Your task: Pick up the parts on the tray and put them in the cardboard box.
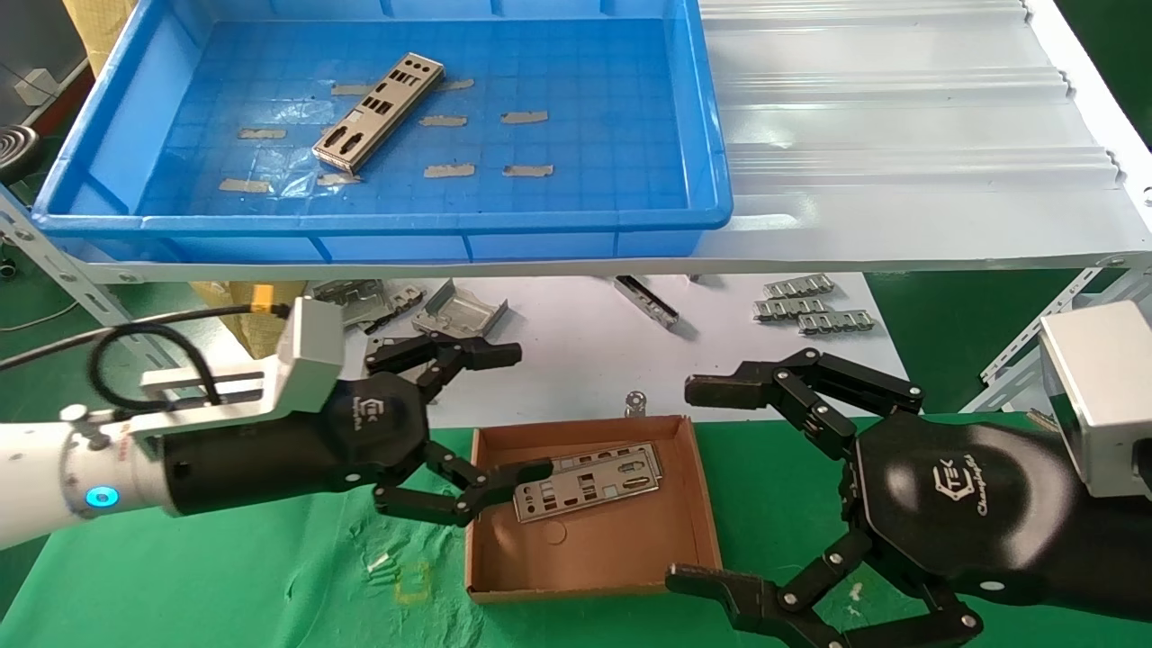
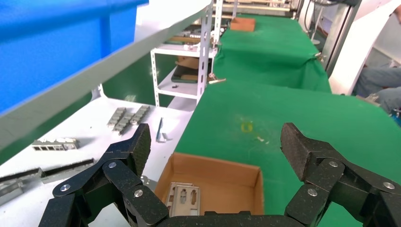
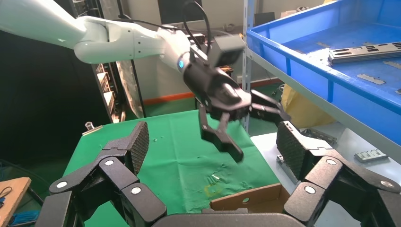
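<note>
Two parts lie overlapping in the cardboard box point(image 1: 693, 504); another part point(image 1: 378, 112) waits at eleven o'clock in the tray point(image 1: 558, 218). The left gripper point(image 1: 498, 414) hovers spread and empty above the box, delivery apparently done; next, reaching up to the tray. The right gripper point(image 1: 697, 486) idles spread at four o'clock.

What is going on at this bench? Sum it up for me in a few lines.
A two-armed robot is moving metal plates from the blue tray into the cardboard box. Two plates already lie in the box, and one plate is left on the tray. The left gripper hangs open over the box's left side, holding nothing. The right gripper waits open at the box's right. Brackets and ridged strips lie on the white table behind.
</note>
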